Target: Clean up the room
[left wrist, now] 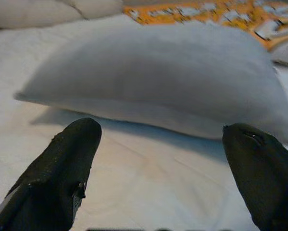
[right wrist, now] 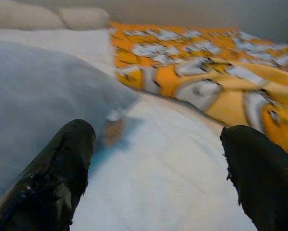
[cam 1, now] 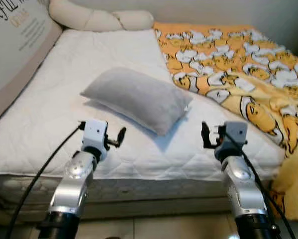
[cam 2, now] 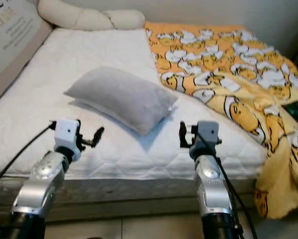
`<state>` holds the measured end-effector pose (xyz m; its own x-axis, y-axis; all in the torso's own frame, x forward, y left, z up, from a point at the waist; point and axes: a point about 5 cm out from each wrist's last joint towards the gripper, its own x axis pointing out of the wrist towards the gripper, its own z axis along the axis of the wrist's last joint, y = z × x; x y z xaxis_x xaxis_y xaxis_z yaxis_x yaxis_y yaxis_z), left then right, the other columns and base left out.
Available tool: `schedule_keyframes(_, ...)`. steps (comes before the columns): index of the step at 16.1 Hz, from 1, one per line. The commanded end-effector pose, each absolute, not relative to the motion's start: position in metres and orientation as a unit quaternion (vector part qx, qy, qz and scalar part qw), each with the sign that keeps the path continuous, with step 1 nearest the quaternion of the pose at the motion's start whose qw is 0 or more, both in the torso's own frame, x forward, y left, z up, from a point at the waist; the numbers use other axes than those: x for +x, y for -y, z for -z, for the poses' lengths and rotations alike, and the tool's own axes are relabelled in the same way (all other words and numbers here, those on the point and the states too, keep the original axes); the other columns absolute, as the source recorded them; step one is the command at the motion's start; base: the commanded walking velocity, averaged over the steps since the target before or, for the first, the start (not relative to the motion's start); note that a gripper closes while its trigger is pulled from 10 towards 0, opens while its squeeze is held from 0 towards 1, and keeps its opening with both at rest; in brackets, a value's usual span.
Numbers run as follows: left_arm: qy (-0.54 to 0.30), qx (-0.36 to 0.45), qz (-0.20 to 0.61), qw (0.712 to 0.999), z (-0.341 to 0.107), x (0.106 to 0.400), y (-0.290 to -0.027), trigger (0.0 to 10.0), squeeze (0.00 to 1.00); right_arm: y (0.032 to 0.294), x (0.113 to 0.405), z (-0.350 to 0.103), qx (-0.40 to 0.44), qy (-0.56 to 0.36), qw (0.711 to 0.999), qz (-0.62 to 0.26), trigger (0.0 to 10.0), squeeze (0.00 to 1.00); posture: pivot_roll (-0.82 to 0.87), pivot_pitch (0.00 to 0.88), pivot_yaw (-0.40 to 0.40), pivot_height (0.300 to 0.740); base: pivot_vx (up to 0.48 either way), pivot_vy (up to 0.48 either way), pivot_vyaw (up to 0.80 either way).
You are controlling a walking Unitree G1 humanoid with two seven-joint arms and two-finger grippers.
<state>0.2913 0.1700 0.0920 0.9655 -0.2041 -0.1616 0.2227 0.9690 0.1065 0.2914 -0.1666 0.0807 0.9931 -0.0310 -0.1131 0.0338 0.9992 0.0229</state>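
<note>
A grey pillow (cam 1: 136, 98) lies slantwise in the middle of the white mattress (cam 1: 49, 114). A yellow-orange blanket (cam 1: 243, 69) with a white cartoon print covers the bed's right side and hangs over its front right corner. My left gripper (cam 1: 116, 138) hovers over the mattress's front edge, just short of the pillow's near side, and is open with nothing in it. In the left wrist view the pillow (left wrist: 158, 82) lies right ahead of the open fingers (left wrist: 62, 168). My right gripper (cam 1: 206, 135) is open too, in front of the pillow's right end, between pillow (right wrist: 33, 91) and blanket (right wrist: 220, 82).
A cream knotted cushion (cam 1: 96, 19) lies at the head of the bed. A large printed board (cam 1: 17, 40) leans along the bed's left side. A dark object (cam 2: 297, 108) rests on the blanket at the far right. Pale floor (cam 1: 153, 226) shows below the bed frame.
</note>
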Motion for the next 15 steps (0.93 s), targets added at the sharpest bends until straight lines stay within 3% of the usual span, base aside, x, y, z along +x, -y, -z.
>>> schedule_keyframes(1, -0.077, 0.061, 0.089, 0.991, -0.0924, 0.292, -0.1775, 10.0, 0.0, 0.1539, 0.293, -0.0853, 0.018, -0.047, 0.999, -0.019, 10.0, 1.0, 0.04, 0.0, -0.01, 0.74, 0.247, 0.0, 0.0)
schedule_keyframes(2, -0.076, 0.062, 0.09, 0.991, -0.0924, 0.2921, -0.1774, 10.0, 0.0, 0.1526, 0.293, -0.0864, 0.018, -0.042, 0.999, -0.027, 0.0, 1.0, 0.04, 0.0, -0.01, 0.74, 0.247, 0.0, 0.0)
schedule_keyframes(3, -0.076, 0.062, 0.089, 0.991, -0.0925, 0.2923, -0.1774, 10.0, 0.0, 0.1522, 0.2927, -0.0869, 0.018, -0.041, 0.999, -0.028, 0.0, 0.02, 0.04, 0.0, -0.01, 0.74, 0.24, 0.0, 0.0)
schedule_keyframes(10, -0.077, 0.062, 0.088, 0.991, -0.0918, 0.2927, -0.1782, 10.0, 0.0, 0.154, 0.2929, -0.0878, 0.015, -0.039, 0.999, -0.03, 0.0, 0.0, 0.04, 0.0, -0.009, 0.74, 0.206, 0.0, 0.0)
schedule_keyframes(11, -0.077, 0.062, 0.088, 0.991, -0.0918, 0.2927, -0.1782, 10.0, 0.0, 0.1543, 0.2932, -0.0877, 0.012, -0.039, 0.999, -0.029, 8.1, 0.0, 0.04, 0.0, -0.009, 0.74, 0.244, 0.0, 0.0)
schedule_keyframes(12, -0.078, 0.06, 0.087, 0.991, -0.0916, 0.2926, -0.1785, 10.0, 0.0, 0.1543, 0.2936, -0.0875, 0.012, -0.041, 0.999, -0.029, 10.0, 0.0, 0.04, 0.0, -0.009, 0.74, 0.255, 0.0, 0.0)
schedule_keyframes(15, -0.079, 0.056, 0.083, 0.992, -0.0911, 0.2925, -0.1799, 10.0, 0.0, 0.1533, 0.2939, -0.0863, 0.013, -0.046, 0.998, -0.035, 10.0, 0.0, 0.04, 0.0, -0.008, 0.74, 0.31, 0.0, 0.0)
